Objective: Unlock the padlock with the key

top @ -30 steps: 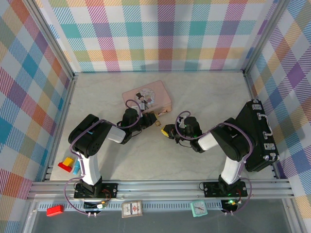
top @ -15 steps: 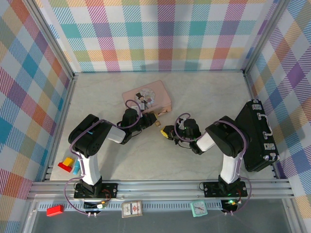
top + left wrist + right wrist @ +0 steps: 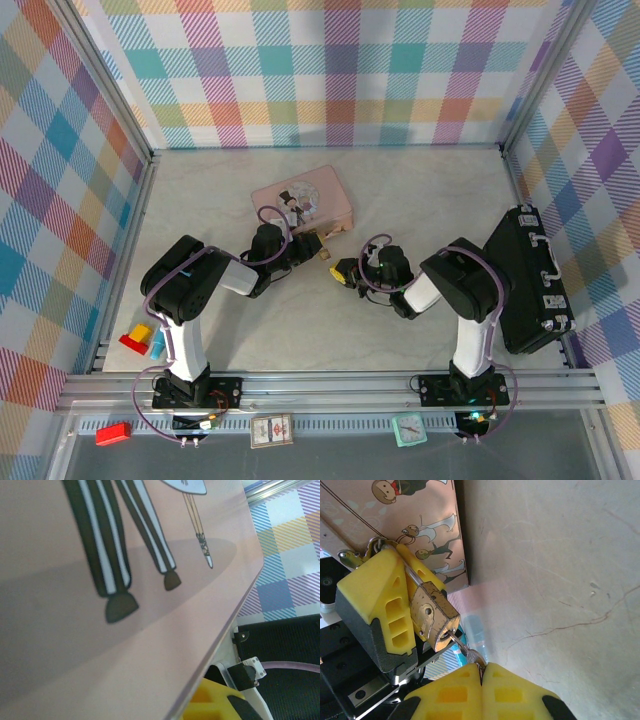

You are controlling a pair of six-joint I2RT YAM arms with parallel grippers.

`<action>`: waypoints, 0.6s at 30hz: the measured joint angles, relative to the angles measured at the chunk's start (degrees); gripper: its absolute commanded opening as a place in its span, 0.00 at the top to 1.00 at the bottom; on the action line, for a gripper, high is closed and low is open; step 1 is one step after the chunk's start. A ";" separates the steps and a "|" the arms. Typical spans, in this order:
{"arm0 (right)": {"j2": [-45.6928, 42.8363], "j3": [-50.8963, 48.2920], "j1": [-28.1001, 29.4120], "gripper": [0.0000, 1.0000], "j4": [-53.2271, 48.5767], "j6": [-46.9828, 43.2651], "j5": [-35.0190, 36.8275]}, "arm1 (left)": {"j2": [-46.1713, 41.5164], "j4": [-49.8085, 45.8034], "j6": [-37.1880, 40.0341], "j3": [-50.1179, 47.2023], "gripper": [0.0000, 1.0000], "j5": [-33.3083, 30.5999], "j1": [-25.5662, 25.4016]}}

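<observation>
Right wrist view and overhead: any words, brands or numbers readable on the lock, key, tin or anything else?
No text can be read anywhere.
Pink rectangular tin: cartoon figures only, no words.
Small brass padlock: no stamp legible on the faces showing.
Thin silver key: too small to tell.
Small card on the front rail: print too small.
Teal clock: dial too small.

My top camera looks down from above and behind the arm bases (image 3: 195, 385) over the table (image 3: 420, 200). The left wrist view sits close along the tin (image 3: 100, 645) lid. The right wrist view looks past its jaws, close, at the same tin's side.
</observation>
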 measured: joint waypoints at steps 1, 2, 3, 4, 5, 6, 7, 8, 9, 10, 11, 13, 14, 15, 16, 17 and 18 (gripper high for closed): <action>0.11 0.00 0.00 1.00 0.22 0.20 0.00 | 0.00 0.02 0.00 0.00 0.90 -0.02 0.00; 0.24 0.00 0.00 1.00 0.39 0.24 0.00 | 0.00 0.02 0.00 0.00 0.90 -0.02 0.00; 0.33 0.00 0.00 1.00 0.48 0.37 0.00 | 0.00 0.02 0.00 -0.02 0.90 -0.02 0.00; 0.46 0.00 0.00 1.00 0.66 0.44 0.00 | 0.00 0.04 0.00 -0.02 0.90 -0.02 0.00; 0.52 0.00 0.00 1.00 0.79 0.48 0.00 | 0.00 0.04 0.00 -0.02 0.90 -0.02 0.00; 0.59 -0.04 0.00 1.00 0.92 0.61 0.02 | 0.00 0.04 0.00 -0.02 0.90 -0.04 0.00; 0.66 -0.11 0.00 1.00 1.07 0.68 0.04 | 0.00 0.04 0.00 -0.02 0.90 -0.02 0.00; 0.83 -0.17 0.00 1.00 1.42 0.85 0.09 | 0.00 0.04 0.00 -0.02 0.90 -0.02 0.00; 1.03 -0.20 0.00 1.00 1.77 1.05 0.15 | 0.00 0.07 0.00 -0.02 0.90 -0.04 0.00; 1.36 -0.20 0.00 1.00 2.19 1.27 0.26 | 0.00 0.07 0.02 -0.02 0.90 -0.02 0.00; 1.84 -0.22 0.00 1.00 2.91 1.49 0.26 | 0.00 0.07 0.02 -0.02 0.90 -0.04 0.00; 2.73 -0.22 0.00 1.00 4.11 1.92 0.26 | 0.00 0.07 0.07 -0.02 0.90 -0.04 0.00; 3.04 -0.20 0.00 1.00 4.46 2.08 0.28 | 0.00 0.09 0.11 -0.04 0.90 -0.07 0.00; 3.23 -0.20 0.00 1.00 4.66 2.23 0.33 | 0.00 0.13 0.13 -0.07 0.90 -0.09 0.00; 3.28 -0.20 0.00 1.00 4.74 2.36 0.33 | 0.02 0.15 0.13 -0.07 0.90 -0.09 0.00; 3.30 -0.15 0.00 1.00 4.74 2.56 0.33 | 0.04 0.22 0.11 -0.11 0.90 -0.13 0.00; 3.32 -0.09 0.00 1.00 4.72 2.73 0.33 | 0.09 0.46 0.11 -0.17 0.90 -0.13 0.00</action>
